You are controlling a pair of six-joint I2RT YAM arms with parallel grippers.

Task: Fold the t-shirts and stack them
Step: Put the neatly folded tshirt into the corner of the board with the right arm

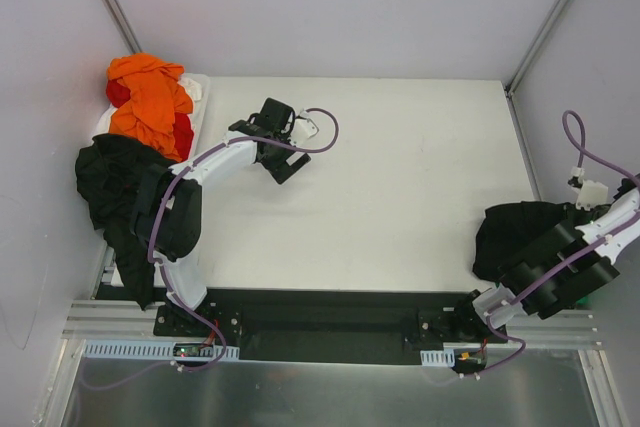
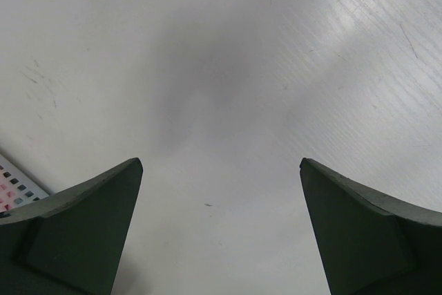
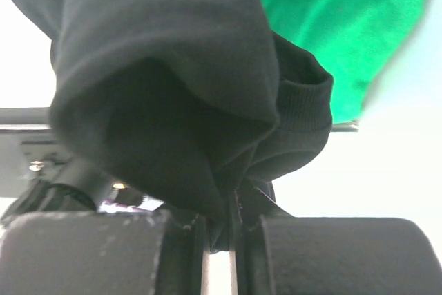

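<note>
An orange t-shirt (image 1: 150,97) lies heaped on a red one (image 1: 182,133) at the back left. A black t-shirt (image 1: 115,187) hangs over the table's left edge, beside my left arm. My left gripper (image 1: 285,162) hovers over bare table, open and empty; the left wrist view (image 2: 221,164) shows only white tabletop between its fingers. Another black t-shirt (image 1: 515,232) is bunched at the right edge. My right gripper (image 3: 224,219) is shut on a fold of this black t-shirt (image 3: 166,81). A bright green t-shirt (image 3: 345,25) shows behind it.
A white tray (image 1: 200,87) holds the orange and red heap at the back left corner. A bit of the tray's edge shows at the left of the left wrist view. Grey walls and metal frame posts (image 1: 545,22) close in the table.
</note>
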